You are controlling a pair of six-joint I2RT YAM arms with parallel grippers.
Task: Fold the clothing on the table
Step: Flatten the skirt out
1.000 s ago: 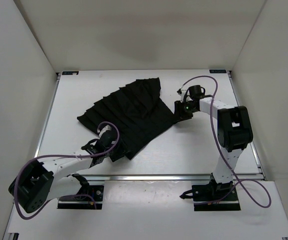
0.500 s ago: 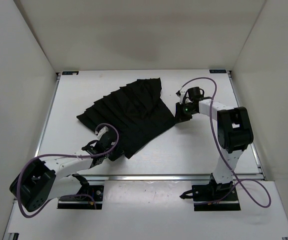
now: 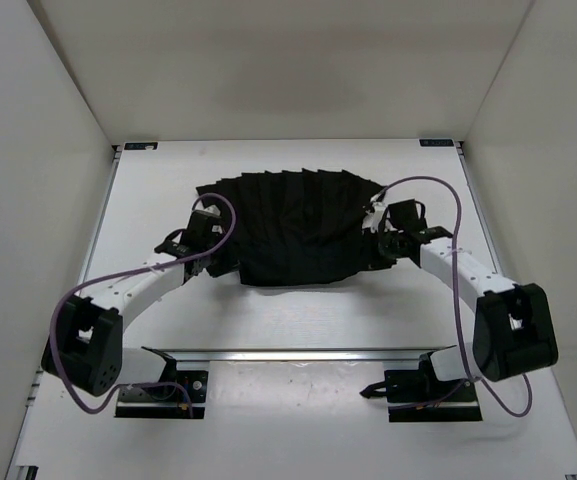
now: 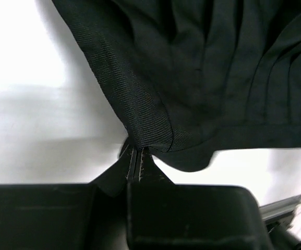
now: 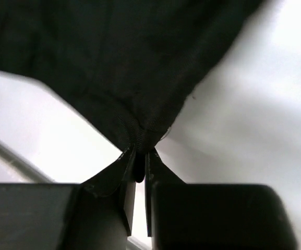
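The clothing (image 3: 293, 225) is a black pleated garment stretched left to right across the middle of the white table (image 3: 298, 320). My left gripper (image 3: 220, 262) is shut on its near left corner. In the left wrist view the fingertips (image 4: 136, 156) pinch a bunched fold of the clothing (image 4: 192, 67). My right gripper (image 3: 370, 254) is shut on the near right corner. In the right wrist view its tips (image 5: 139, 154) clamp a gathered point of the clothing (image 5: 113, 57). The cloth's far edge fans out in pleats.
A silver rail (image 3: 298, 352) runs along the table's near edge, with both arm bases (image 3: 163, 390) (image 3: 433, 392) just below it. White walls (image 3: 38, 180) close in the left, right and back sides. Purple cables (image 3: 433, 182) loop above each arm.
Both grippers have shut on the clothing's corners and pulled them apart. The garment lay diagonally before and now stretches sideways between the arms. The left arm moved farther back, the right arm nearer.
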